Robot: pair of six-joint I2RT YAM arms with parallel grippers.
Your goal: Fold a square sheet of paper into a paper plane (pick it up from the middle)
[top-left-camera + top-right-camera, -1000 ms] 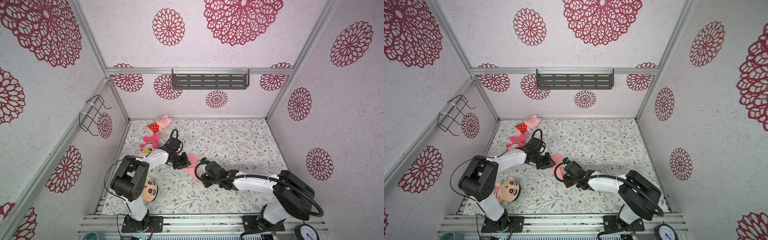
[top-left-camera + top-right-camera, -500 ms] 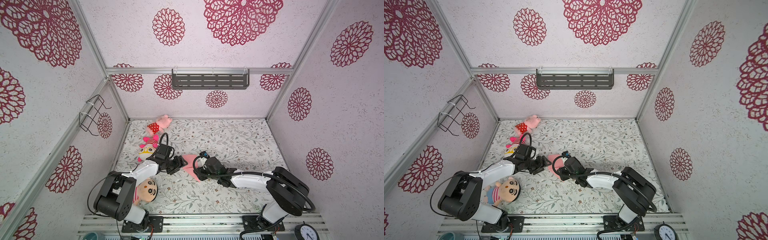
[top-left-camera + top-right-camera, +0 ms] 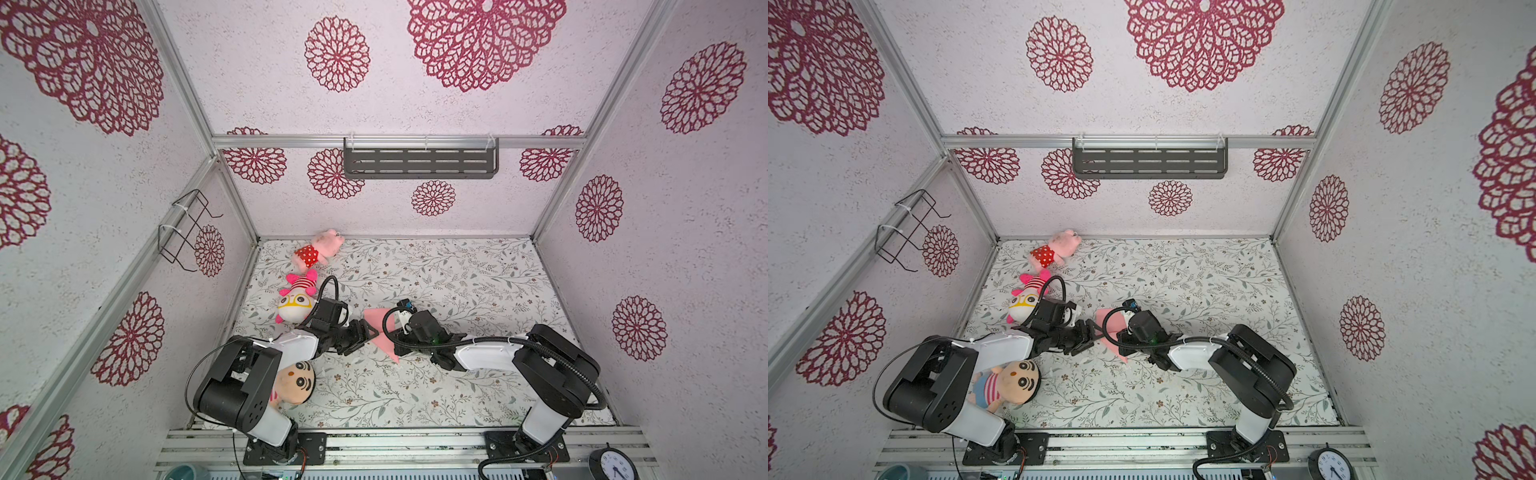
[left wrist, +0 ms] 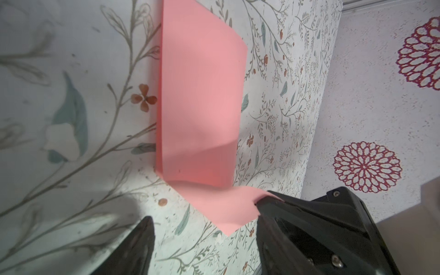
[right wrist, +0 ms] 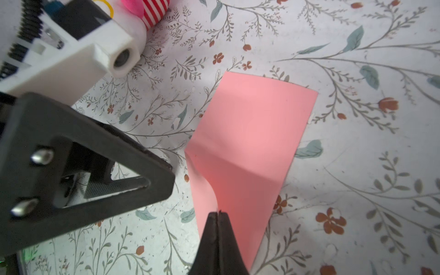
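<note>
Thin light pink square sheet of paper (image 3: 380,332) lies on the floral-print table mat (image 3: 478,282), near mid-table, between the two arms in both top views. It is not flat: the right wrist view shows it folded double, with a loose flap lifted along its left side, and a soft diagonal crease.

Right gripper (image 5: 217,215): jaws pressed together, pinching the loose flap of the sheet at its near edge. The rest of the sheet fans out beyond the fingertips, resting on the mat.

Left gripper (image 4: 204,222): jaws wide apart, holding nothing. The sheet's nearest corner lies between the two fingers; one finger (image 4: 281,209) appears to touch or slightly overlap the paper's edge. Cannot confirm contact.

Step in hand, as judged: lifting and folding a flap at the near end of the already halved sheet.

Notes for doing it well:
- Keep the right pinch on the flap; a shifted grip skews the crease.
- Lift slowly, since thin paper flexes and may slip.
- Left jaws should close only once the edge sits squarely between them.
- Avoid dragging the corner across the mat.
</note>
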